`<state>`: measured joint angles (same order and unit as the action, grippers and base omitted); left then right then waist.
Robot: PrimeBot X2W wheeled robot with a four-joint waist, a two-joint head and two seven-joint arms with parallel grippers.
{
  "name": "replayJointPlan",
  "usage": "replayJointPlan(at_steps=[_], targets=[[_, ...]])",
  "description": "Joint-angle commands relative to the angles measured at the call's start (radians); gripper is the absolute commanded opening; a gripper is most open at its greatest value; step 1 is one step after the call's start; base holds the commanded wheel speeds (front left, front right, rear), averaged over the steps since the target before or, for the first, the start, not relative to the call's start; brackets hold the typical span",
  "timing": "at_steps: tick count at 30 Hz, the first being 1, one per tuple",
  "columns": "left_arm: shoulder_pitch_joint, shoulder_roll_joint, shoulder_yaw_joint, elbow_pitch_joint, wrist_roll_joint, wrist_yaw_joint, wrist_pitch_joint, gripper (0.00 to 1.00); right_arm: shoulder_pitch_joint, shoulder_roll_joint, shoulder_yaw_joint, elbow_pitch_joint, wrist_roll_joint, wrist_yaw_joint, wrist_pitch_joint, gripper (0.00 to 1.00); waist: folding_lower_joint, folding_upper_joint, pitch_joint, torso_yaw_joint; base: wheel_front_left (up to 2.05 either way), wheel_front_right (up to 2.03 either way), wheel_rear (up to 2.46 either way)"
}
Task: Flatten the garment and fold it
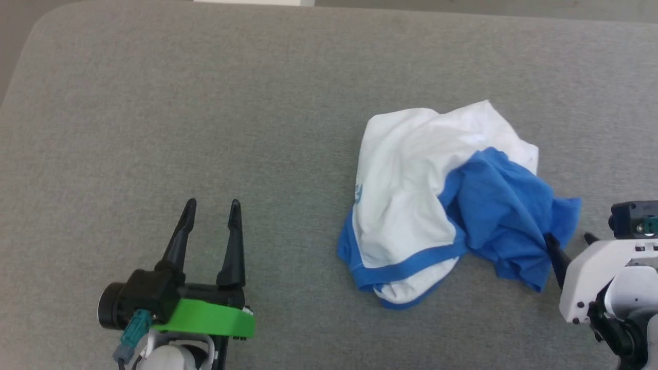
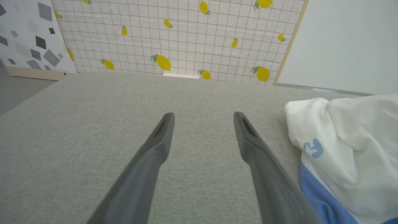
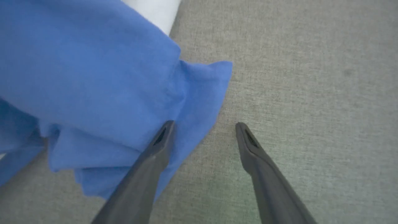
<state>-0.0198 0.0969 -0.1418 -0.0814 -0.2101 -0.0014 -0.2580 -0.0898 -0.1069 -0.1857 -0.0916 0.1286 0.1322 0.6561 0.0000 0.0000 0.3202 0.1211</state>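
Our left wrist view adds a lemon-patterned wall [image 2: 186, 31] and the garment's [image 1: 411, 195] small blue print [image 2: 313, 148]. It lies crumpled on the grey table [image 1: 154, 128], blue sleeve bunched. Our left claw [image 1: 213, 203] gapes empty nearby, and our right claw [image 3: 204, 124] gapes empty at the sleeve's edge.

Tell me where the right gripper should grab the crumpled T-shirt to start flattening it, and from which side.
Probably the blue sleeve flap poking out of the T-shirt on the robot's right. It lies thin and loose on the grey surface, clear of the heap, so the open right gripper, straddling its edge, could come in low from the right and pinch it.
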Motion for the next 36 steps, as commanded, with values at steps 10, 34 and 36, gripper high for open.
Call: replayJointPlan(at_steps=[10, 34, 36], targets=[[-0.013, -0.03, 0.041, 0.024, 0.031, -0.026, -0.004, 1.0, -0.038, 0.027, 0.003, 0.042, -0.016, -0.002, -0.041, 0.0, 0.0, 0.0, -0.036, 0.015, 0.0, 0.0, 0.0], [0.039, -0.044, 0.077, 0.04, 0.062, -0.049, -0.004, 1.0, 0.07, -0.092, -0.441, 0.068, -0.226, -0.002, -0.066, 0.0, 0.0, 0.0, -0.092, -0.039, 0.0, 0.0, 0.0], [0.037, -0.044, 0.08, 0.044, 0.067, -0.054, -0.004, 1.0, 0.084, -0.072, -0.448, 0.105, -0.246, -0.002, -0.086, 0.17, 0.0, 0.0, -0.095, -0.039, 0.0, 0.0, 0.0]])
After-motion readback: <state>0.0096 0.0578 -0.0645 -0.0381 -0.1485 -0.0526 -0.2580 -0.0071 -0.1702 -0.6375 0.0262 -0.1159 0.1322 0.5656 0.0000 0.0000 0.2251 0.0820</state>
